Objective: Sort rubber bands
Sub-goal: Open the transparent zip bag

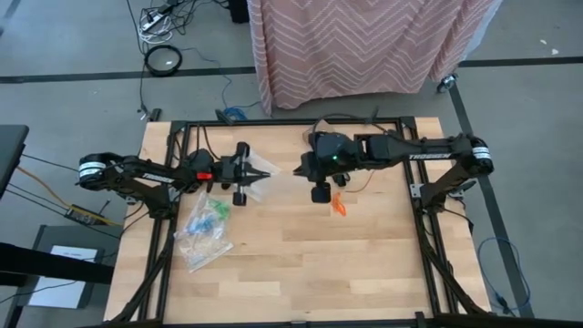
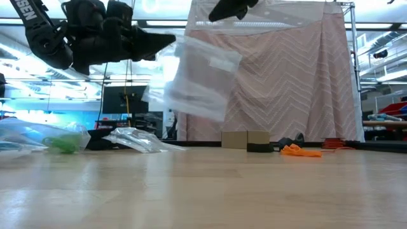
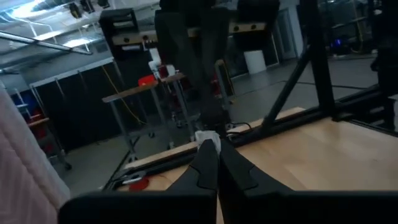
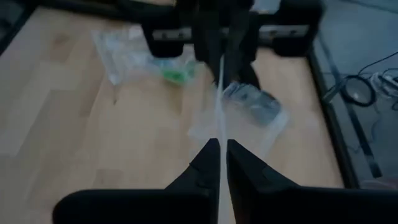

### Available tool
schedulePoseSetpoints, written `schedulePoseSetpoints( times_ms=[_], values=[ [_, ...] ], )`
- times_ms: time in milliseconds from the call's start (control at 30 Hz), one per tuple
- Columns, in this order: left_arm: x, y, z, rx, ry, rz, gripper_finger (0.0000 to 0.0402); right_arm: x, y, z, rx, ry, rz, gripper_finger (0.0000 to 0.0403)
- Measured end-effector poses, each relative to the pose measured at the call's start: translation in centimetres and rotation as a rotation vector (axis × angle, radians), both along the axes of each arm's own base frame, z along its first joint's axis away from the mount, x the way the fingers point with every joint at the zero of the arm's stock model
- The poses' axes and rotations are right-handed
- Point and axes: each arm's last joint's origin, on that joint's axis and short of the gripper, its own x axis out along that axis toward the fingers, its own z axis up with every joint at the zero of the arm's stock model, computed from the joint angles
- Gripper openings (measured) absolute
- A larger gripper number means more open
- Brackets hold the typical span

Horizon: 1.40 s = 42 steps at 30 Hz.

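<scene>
A clear zip bag (image 1: 282, 176) hangs in the air over the table's far middle, between my two grippers. My left gripper (image 1: 271, 171) is shut on it from the left, and my right gripper (image 1: 298, 169) is nearly shut just above it. In the low view the clear zip bag (image 2: 198, 79) hangs below my left gripper (image 2: 170, 39). Orange rubber bands (image 1: 339, 206) lie in a heap on the wood under my right arm. Green rubber bands (image 4: 175, 76) and blue rubber bands (image 1: 211, 215) lie inside clear bags on the table's left. My left gripper pinches the bag's upper edge (image 3: 208, 140) between its two fingers, coming nearly level from the table's left. The bag hangs below the fingers, clear of the table. My right gripper is above the bag's edge (image 4: 220, 134) with nothing between its two fingers, slanting down from the right. In its wrist view the bag shows edge-on, running straight toward my left gripper (image 4: 217, 37).
Several clear bags (image 1: 202, 235) lie crumpled at the left of the table, one with dark bands (image 4: 256, 106) inside. The black frame rail (image 1: 291, 122) runs along the far edge. A pink patterned cloth (image 2: 286, 76) hangs behind the table. Bare wood (image 1: 346, 264) spreads across the near half.
</scene>
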Motion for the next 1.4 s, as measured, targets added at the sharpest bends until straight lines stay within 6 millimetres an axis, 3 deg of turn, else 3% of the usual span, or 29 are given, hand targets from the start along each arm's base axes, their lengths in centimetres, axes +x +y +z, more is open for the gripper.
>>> schedulePoseSetpoints(
  times_ms=[133, 333, 800, 1167, 1400],
  values=[
    [0.0, 0.0, 0.1, 0.002, -0.01, -0.002, 0.0002, 1.1, 0.2, -1.5, -0.01, 0.042, 0.002, 0.0048],
    [0.0, -0.2, 0.0, 0.0, -0.005, -0.03, 0.0001, 1.4, 0.0, -1.5, -0.031, 0.032, 0.002, 0.0075],
    [0.0, -0.2, 0.1, 0.0, -0.014, -0.018, 0.0001, 1.6, -0.8, -1.3, -0.02, -0.004, -0.005, 0.0077],
    [-0.1, -0.3, 0.4, 0.008, -0.047, -0.018, 0.0002, 3.4, -1.0, -4.0, -0.011, 0.067, -0.003, 0.0077],
    [0.0, -0.3, 0.3, 0.002, -0.031, -0.018, 0.0002, 3.8, -1.0, -4.3, 0.013, 0.065, 0.011, 0.0076]
  ],
)
